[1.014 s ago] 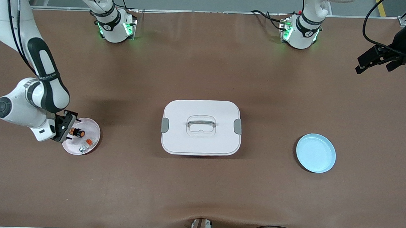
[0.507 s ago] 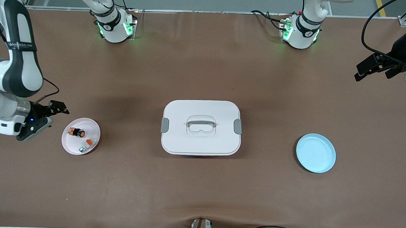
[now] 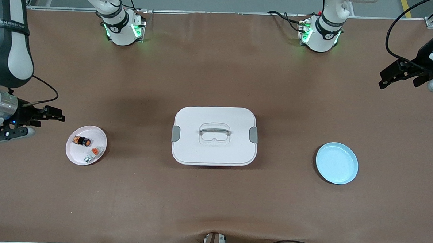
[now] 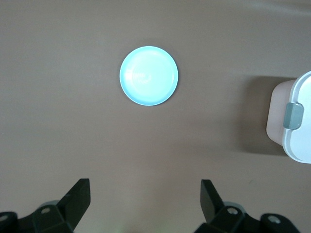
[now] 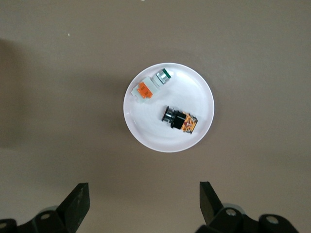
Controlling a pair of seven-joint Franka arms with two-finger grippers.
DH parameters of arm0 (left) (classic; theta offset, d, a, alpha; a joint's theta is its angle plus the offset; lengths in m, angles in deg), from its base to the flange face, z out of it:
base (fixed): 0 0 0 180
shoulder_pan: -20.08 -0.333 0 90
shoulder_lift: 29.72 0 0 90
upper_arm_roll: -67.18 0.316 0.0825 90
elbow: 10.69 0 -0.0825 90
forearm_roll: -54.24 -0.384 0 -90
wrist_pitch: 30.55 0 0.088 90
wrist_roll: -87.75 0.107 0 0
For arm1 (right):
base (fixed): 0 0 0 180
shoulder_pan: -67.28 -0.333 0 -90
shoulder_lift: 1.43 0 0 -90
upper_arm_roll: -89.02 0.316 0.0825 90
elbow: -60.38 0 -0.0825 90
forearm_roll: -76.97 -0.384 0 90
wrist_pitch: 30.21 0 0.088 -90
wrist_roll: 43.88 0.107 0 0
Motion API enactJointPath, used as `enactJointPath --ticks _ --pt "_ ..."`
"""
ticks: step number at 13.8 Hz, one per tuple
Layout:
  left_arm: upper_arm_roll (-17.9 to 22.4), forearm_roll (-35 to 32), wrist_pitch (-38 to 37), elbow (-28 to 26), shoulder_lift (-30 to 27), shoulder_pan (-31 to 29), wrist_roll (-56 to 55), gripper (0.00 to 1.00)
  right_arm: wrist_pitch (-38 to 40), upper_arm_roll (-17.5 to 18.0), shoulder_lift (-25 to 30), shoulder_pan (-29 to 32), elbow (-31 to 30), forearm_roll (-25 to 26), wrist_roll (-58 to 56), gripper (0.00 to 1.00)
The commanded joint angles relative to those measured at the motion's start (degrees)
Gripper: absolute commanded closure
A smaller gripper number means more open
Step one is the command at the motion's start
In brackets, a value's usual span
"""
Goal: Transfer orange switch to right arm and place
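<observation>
The orange switch [image 3: 82,141] lies on its side on a small pale pink plate [image 3: 99,137] toward the right arm's end of the table. In the right wrist view the switch [image 5: 179,119] lies on the plate [image 5: 199,97], ahead of the fingertips. My right gripper [image 3: 37,123] is open and empty, up over bare table beside the plate; it also shows in the right wrist view [image 5: 144,191]. My left gripper [image 3: 397,76] is open and empty, high over the left arm's end of the table, and shows in the left wrist view [image 4: 145,188].
On the pink plate also lies a white-grey part with an orange tab [image 3: 95,151] and a green cap [image 3: 87,159]. A white lidded box [image 3: 214,136] sits mid-table. A light blue plate [image 3: 337,163] lies toward the left arm's end, also in the left wrist view [image 4: 148,75].
My right gripper has drawn away from the pink plate toward the right arm's end of the table. The switch stays on the plate. The left arm has barely moved.
</observation>
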Motion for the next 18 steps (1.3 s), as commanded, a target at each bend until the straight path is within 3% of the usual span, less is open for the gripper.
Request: enactJointPath --ticks 1,3,5,7,11,18 --pt "-0.1 -0.57 -0.24 0.75 -0.11 0.38 0.85 0.0 6.83 0.21 0.0 0.0 5.52 1.14 14.19 0.0" --pt "-0.1 -0.31 -0.16 0.93 -0.03 0.38 0.85 0.0 7.82 0.39 0.17 -0.09 8.16 0.96 22.31 0.0" --pt "-0.19 0.22 -0.16 0.93 0.15 0.38 0.94 0.0 7.65 0.3 0.17 -2.1 9.67 1.92 22.6 0.0" --pt "-0.19 1.1 -0.16 0.84 0.06 0.46 0.94 0.0 7.82 0.39 0.35 -2.63 11.25 3.95 22.16 0.0" --pt "-0.1 1.28 -0.33 0.84 -0.29 0.12 2.86 0.0 11.4 -0.05 1.4 -2.11 13.62 3.42 18.66 0.0" --pt "-0.01 1.36 -0.33 0.93 -0.29 -0.15 3.41 0.0 22.05 -0.05 2.37 -1.67 24.95 4.48 12.49 0.0"
